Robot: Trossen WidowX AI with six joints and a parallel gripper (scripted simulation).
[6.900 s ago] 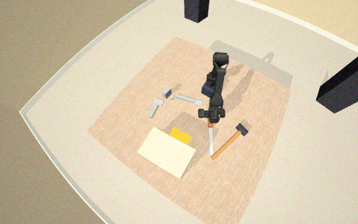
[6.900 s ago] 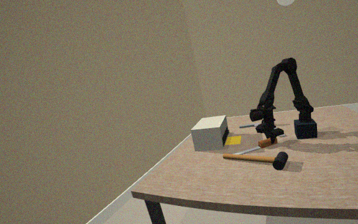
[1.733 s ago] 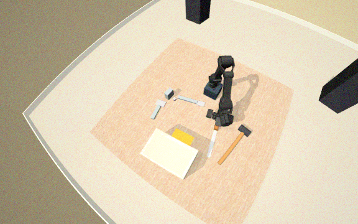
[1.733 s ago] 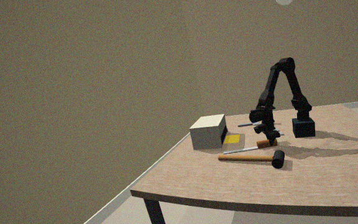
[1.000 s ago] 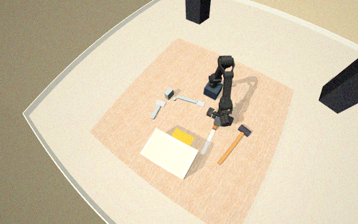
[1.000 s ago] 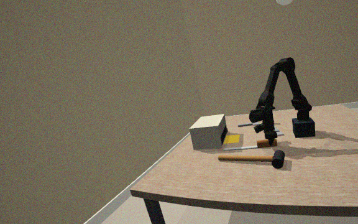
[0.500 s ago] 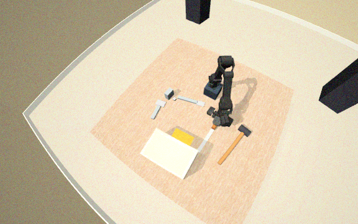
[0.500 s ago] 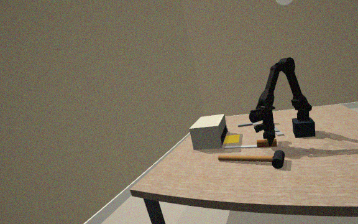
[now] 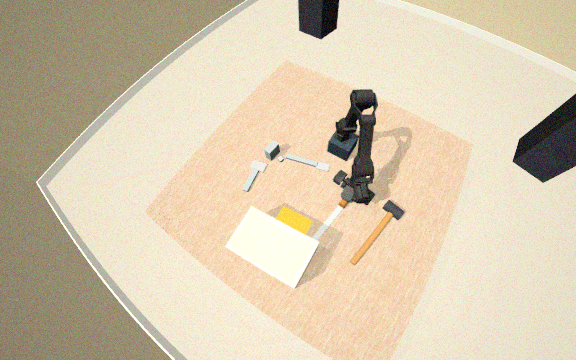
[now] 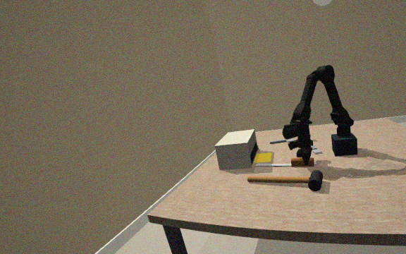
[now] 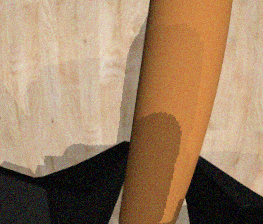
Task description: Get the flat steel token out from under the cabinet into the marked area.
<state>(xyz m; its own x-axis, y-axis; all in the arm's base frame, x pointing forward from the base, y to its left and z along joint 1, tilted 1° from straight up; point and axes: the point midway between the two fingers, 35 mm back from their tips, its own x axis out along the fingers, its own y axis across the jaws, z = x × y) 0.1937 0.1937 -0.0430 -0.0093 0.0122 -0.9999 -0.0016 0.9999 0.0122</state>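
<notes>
The arm (image 9: 365,145) (image 10: 330,89) is black (matte, by the look of it), with chunky rounded joints and a boxy, blue-black base (image 9: 342,148) (image 10: 344,145).

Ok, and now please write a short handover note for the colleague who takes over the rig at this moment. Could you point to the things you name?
Gripper (image 9: 346,201) (image 10: 306,163): closed on the orange handle (image 9: 343,203) (image 10: 296,161) (image 11: 182,75) of the long flat-bladed tool.
Blade (image 9: 329,222) (image 10: 273,165): points toward the white cabinet (image 9: 273,245) (image 10: 234,149), near its corner.
Yellow marked area (image 9: 294,219) (image 10: 263,157): in front of the cabinet, no token seen on it.
Done: tool grasped.
Left: find the token, bring it flat into the area, put the tool down, open and withdraw.
</notes>
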